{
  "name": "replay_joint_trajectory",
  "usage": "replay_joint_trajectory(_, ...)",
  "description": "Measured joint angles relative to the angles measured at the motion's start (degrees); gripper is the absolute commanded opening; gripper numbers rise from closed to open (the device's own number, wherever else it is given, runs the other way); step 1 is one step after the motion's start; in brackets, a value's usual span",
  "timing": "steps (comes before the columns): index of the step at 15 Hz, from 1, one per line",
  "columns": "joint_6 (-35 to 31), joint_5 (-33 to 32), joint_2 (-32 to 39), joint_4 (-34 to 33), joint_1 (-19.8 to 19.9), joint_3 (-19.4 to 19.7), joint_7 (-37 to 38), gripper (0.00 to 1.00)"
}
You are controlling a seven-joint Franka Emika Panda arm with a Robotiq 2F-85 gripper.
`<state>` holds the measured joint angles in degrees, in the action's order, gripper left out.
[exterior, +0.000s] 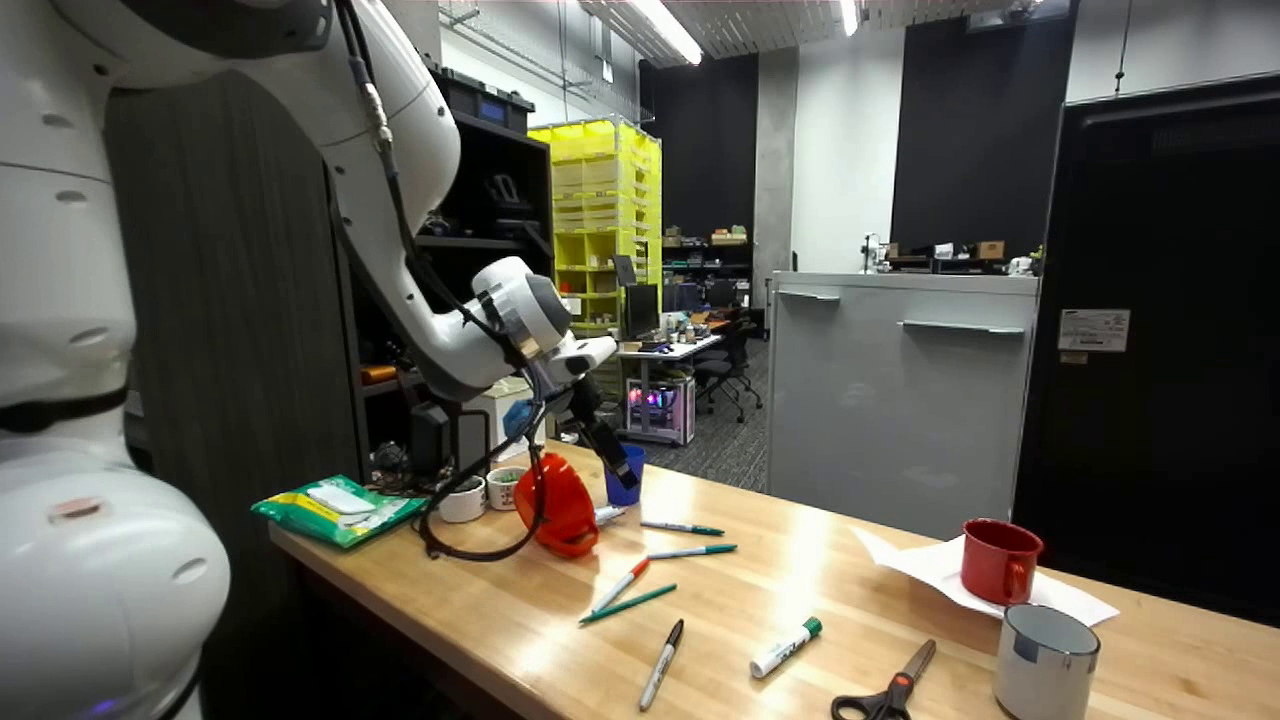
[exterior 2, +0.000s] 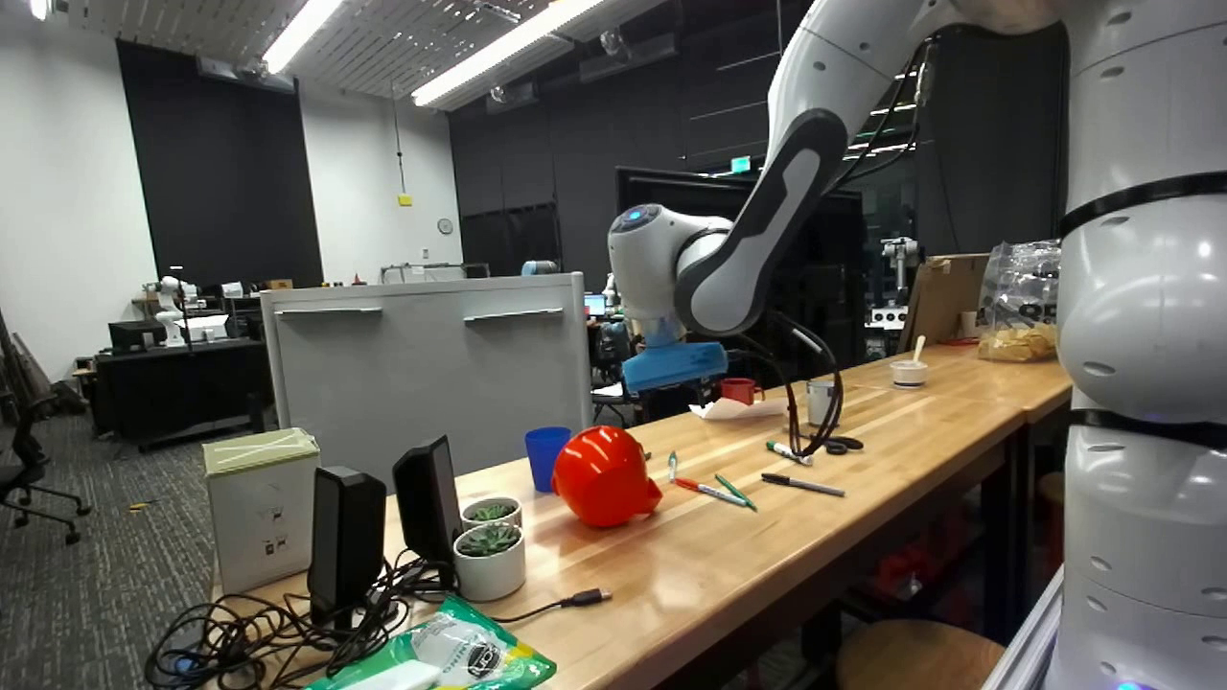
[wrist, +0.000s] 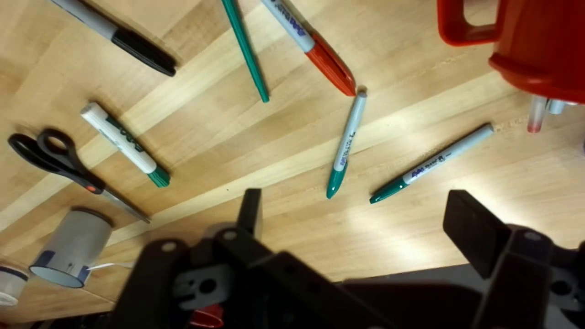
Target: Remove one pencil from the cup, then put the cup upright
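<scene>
- Lying on its side, the red-orange plastic cup (exterior 2: 602,479) rested on the tabletop (exterior 2: 690,565), near the blue tumbler (exterior 2: 544,458) and potted succulents (exterior 2: 490,563).
- Long axis ran nearer level than upright; in the wrist view the mouth pointed toward the bottom of frame, the handle (wrist: 468,34) leftward.
- Two pen ends (wrist: 537,115) showed just past the rim; their other ends were hidden.
- The gripper (wrist: 358,217) held its fingers wide apart above the tabletop.

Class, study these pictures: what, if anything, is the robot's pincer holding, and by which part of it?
Nothing is held: in the wrist view, the pincer stands open, its fingers apart with tabletop showing between them.
</scene>
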<state>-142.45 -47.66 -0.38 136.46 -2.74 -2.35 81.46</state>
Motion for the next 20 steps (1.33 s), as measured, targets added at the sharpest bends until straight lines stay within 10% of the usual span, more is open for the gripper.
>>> replay_joint_trajectory(7, 16.9, 22.1, -5.3, -4.8, -4.1, -5.4, -2.9, 1.0)
replay_joint_trajectory(20, 17.8, 23.2, -5.8, -5.3, -4.4, -6.0, -2.4, 1.0)
